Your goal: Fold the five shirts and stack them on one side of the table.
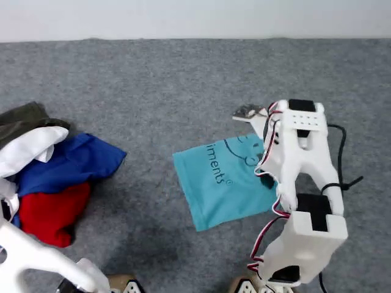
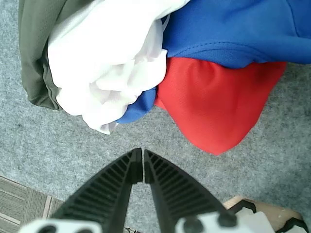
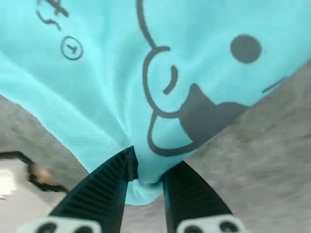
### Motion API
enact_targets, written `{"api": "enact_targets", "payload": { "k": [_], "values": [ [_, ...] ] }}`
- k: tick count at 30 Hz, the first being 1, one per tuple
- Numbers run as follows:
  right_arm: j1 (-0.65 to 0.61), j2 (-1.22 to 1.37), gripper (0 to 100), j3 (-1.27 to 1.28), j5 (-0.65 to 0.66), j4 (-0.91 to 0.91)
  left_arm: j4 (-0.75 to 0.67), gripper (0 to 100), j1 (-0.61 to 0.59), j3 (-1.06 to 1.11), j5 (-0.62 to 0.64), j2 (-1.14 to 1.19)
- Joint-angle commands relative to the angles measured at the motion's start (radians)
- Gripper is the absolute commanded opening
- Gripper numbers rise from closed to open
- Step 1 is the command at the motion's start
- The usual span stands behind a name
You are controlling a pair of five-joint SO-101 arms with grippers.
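Observation:
A turquoise shirt [image 1: 223,177] with dark print lies folded on the grey carpet right of centre. My right gripper [image 3: 146,178] is shut on a bunched edge of this turquoise shirt [image 3: 160,63]; in the high view the right gripper [image 1: 259,129] sits at the shirt's right edge. At the left edge is a loose pile: an olive shirt [image 1: 21,116], a white shirt [image 1: 30,149], a blue shirt [image 1: 70,162] and a red shirt [image 1: 52,213]. My left gripper [image 2: 143,167] hovers shut and empty just short of the white shirt [image 2: 107,63] and red shirt [image 2: 214,102].
Grey carpet [image 1: 159,85] covers the table, bare across the back and in the middle between pile and turquoise shirt. The left arm [image 1: 27,250] stands at the front left corner. The right arm's base [image 1: 299,256] stands at the front right.

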Motion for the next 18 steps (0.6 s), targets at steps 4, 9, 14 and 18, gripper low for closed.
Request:
{"api": "enact_targets", "payload": {
  "k": [4,9,14,18],
  "values": [
    [-0.038,0.077,0.9,-0.281,0.203,-0.061,0.005,2,0.003,-0.036,-0.008,-0.031],
    [-0.102,0.214,0.9,-0.494,0.267,-0.142,0.005,2,0.003,-0.036,-0.008,-0.031],
    [-0.125,0.352,0.9,-0.641,0.265,-0.136,0.009,2,0.0,-0.036,-0.008,-0.031],
    [-0.12,0.397,5.2,-0.723,0.161,-0.094,0.011,2,0.002,-0.036,-0.008,-0.031]
  ]
}}
